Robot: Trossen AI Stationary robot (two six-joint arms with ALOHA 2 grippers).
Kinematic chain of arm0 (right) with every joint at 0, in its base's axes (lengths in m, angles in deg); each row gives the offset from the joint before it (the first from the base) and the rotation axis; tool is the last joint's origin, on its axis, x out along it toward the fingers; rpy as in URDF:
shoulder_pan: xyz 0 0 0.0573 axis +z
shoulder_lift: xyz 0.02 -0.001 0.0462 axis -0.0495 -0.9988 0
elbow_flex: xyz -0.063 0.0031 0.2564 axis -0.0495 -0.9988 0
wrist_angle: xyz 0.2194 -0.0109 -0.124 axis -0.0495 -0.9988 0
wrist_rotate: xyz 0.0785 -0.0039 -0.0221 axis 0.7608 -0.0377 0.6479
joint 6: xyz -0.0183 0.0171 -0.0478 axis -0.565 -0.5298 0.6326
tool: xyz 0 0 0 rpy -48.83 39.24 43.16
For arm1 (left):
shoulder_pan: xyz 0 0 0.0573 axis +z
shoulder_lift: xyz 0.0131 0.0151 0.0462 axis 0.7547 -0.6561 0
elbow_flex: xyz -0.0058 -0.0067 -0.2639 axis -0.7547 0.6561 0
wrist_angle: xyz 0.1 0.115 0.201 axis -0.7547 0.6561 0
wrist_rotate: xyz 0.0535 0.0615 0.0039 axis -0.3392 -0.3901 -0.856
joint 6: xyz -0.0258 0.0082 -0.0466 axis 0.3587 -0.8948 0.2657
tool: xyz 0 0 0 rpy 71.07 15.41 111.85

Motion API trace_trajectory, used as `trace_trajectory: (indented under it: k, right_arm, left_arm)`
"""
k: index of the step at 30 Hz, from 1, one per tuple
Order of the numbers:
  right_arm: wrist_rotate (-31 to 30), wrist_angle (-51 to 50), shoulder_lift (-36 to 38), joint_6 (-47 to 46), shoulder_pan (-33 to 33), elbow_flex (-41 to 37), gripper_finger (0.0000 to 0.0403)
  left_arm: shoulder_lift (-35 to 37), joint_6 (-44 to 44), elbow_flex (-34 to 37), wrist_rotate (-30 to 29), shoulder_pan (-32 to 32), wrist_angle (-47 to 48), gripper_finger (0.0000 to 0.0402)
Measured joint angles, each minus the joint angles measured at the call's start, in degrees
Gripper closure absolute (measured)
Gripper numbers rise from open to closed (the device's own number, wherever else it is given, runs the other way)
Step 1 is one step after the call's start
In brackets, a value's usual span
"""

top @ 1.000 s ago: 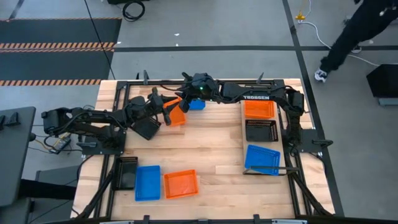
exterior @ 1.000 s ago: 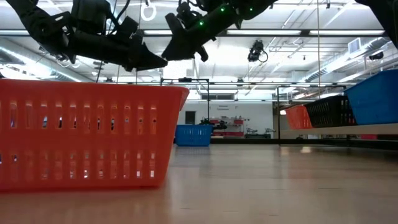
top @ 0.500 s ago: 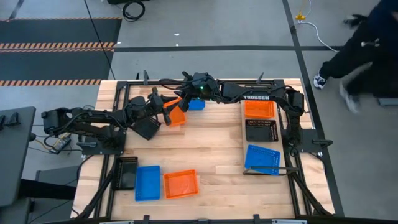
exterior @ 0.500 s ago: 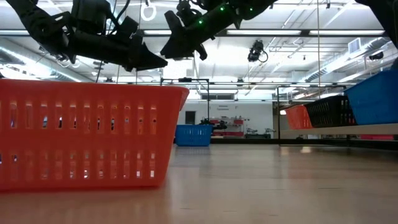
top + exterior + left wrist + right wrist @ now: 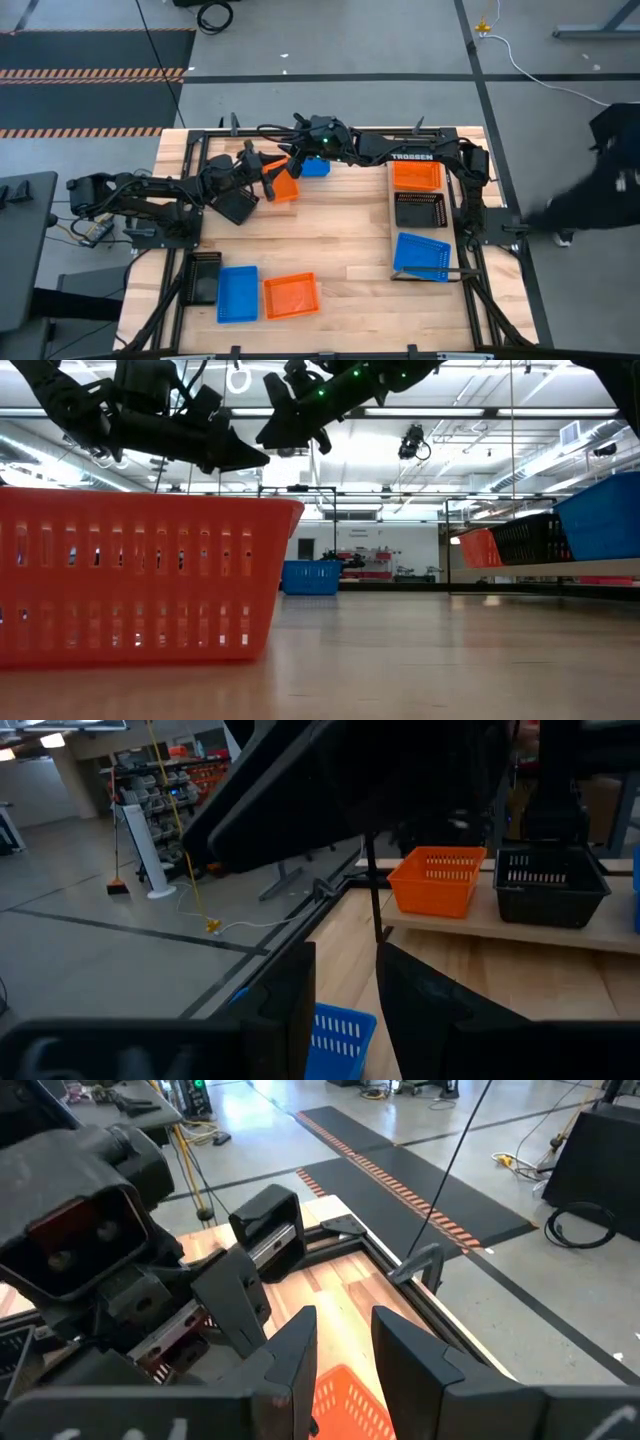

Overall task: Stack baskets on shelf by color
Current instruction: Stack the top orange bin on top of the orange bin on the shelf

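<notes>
Nearest edge: a black basket [image 5: 203,277], a blue basket [image 5: 238,293] and an orange basket [image 5: 291,296] sit in a row, unsorted I'd guess, with bare table beyond them. On the right the shelf [image 5: 421,231] holds one basket of each color, starting the stacks I reckon. At the far end the left gripper [image 5: 266,180] hovers beside a loose orange one [image 5: 286,187], jaws slightly apart, nothing held. The right gripper [image 5: 298,157] is above it, also parted and empty, next to a small blue one [image 5: 316,167]. Tight there: two arms close together, table frame just behind.
</notes>
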Motion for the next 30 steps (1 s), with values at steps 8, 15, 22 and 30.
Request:
trace_trajectory:
  k: [8, 15, 22, 30]
  right_arm:
    - [0.00, -0.02, 0.00, -0.04, 0.00, 0.00, 0.0298]
    - [2.01, -2.91, 0.00, -2.82, 0.29, 0.00, 0.0298]
    - [13.13, -12.95, 0.00, 1.63, 0.59, 0.00, 0.0298]
    - [15.34, -27.06, 0.13, 6.22, 0.52, 0.00, 0.0298]
  left_arm:
    - [0.00, 14.42, 0.00, 6.11, -0.52, 3.67, 0.0285]
    - [0.00, 26.56, 0.01, 19.40, -0.65, 17.93, 0.0285]
    - [-0.02, 30.11, -2.76, 23.76, -0.67, 36.94, 0.0285]
    - [-0.52, 15.52, -17.83, 7.44, -3.16, 62.76, 0.0285]
